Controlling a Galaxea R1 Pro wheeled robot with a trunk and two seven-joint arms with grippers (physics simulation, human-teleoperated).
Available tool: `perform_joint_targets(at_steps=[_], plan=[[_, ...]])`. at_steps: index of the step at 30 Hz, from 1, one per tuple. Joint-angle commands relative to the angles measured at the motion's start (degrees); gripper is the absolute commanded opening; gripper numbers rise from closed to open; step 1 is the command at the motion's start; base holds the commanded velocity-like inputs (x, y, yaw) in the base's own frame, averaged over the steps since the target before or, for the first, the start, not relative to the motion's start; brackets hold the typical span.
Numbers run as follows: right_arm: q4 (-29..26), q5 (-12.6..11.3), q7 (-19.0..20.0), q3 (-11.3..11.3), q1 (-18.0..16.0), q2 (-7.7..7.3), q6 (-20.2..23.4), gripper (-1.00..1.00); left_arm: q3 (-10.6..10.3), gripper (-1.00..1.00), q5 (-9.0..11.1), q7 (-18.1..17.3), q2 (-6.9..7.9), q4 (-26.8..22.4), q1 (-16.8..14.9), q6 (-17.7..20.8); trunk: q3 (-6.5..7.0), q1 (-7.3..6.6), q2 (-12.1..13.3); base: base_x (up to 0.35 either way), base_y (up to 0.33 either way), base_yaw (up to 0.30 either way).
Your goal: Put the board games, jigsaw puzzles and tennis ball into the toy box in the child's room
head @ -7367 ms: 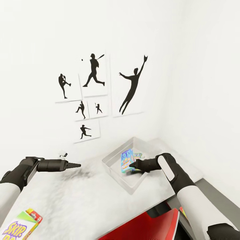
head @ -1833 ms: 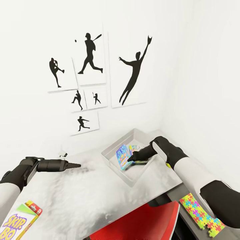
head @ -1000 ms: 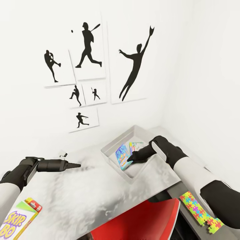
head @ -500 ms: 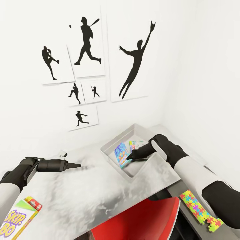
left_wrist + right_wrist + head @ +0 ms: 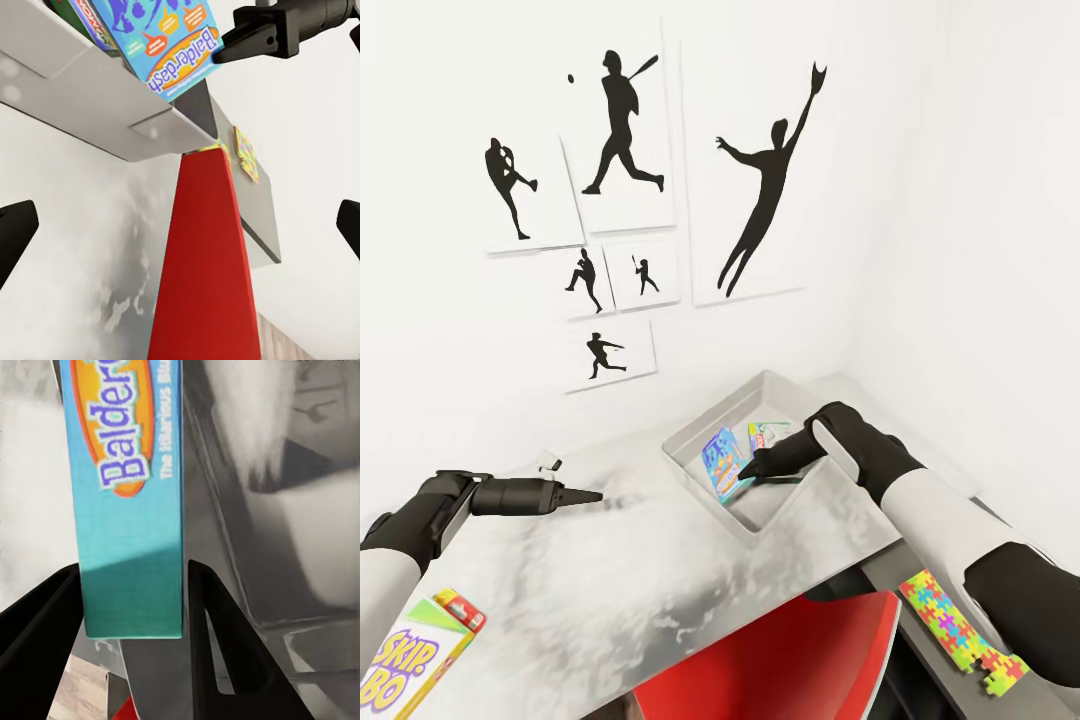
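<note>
The blue board game (image 5: 722,464) stands on its thin edge inside the toy box (image 5: 695,470), tipped a little. Its long side runs from the near wall of the box toward the back wall. The right gripper (image 5: 746,470) has a finger on each flat side of this box and is grasping it. In the right wrist view the two black fingers (image 5: 46,619) sit on both sides of the teal edge of the blue board game (image 5: 127,495).

Just behind it in the toy box stands a white-green board game (image 5: 765,436) with a red edge.

The toy box is a light grey bin. It sits on the table (image 5: 590,570), which has a white top with grey smudges. The box is near the corner of the white-walled room. On the wall behind the box hang black silhouette pictures (image 5: 765,180) of ball players.

The left gripper (image 5: 592,496) hangs over the table, well apart from the toy box. Its fingers (image 5: 15,234) are spread wide and it carries nothing.

A red chair (image 5: 780,660) is pushed in front of the table. Beside the chair, on the lower dark grey part, lies a bright jigsaw puzzle (image 5: 960,635).

The blue box reads "Balderdash" in the left wrist view (image 5: 169,41). The green-yellow board game (image 5: 415,665) at the near end of the table, far from the toy box, reads "SKIP-BO".
</note>
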Motion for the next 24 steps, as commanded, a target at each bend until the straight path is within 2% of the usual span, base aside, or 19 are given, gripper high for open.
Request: perform_joint_targets(at_steps=[1,9,15,24], plan=[[-0.04,0.23,0.56,0.22,-0.07,-0.02,0.05,-1.00,-0.46,1.00,0.54,-0.03,0.10,0.01,-0.06,0.61,-0.12,0.04,-0.12,0.000,0.000,0.000],[-0.13,0.29,0.49,0.27,-0.07,0.06,0.05,-1.00,-0.46,1.00,0.54,-0.03,0.10,0.01,-0.06,0.61,-0.12,0.04,-0.12,0.000,0.000,0.000],[-0.09,4.63,0.55,0.09,-0.07,0.15,0.05,-1.00,-0.46,1.00,0.54,-0.03,0.10,0.01,-0.06,0.61,-0.12,0.04,-0.12,0.000,0.000,0.000],[-0.13,5.39,0.60,-0.04,-0.07,0.27,0.05,-1.00,-0.46,1.00,0.54,-0.03,0.10,0.01,-0.06,0.61,-0.12,0.04,-0.12,0.000,0.000,0.000]])
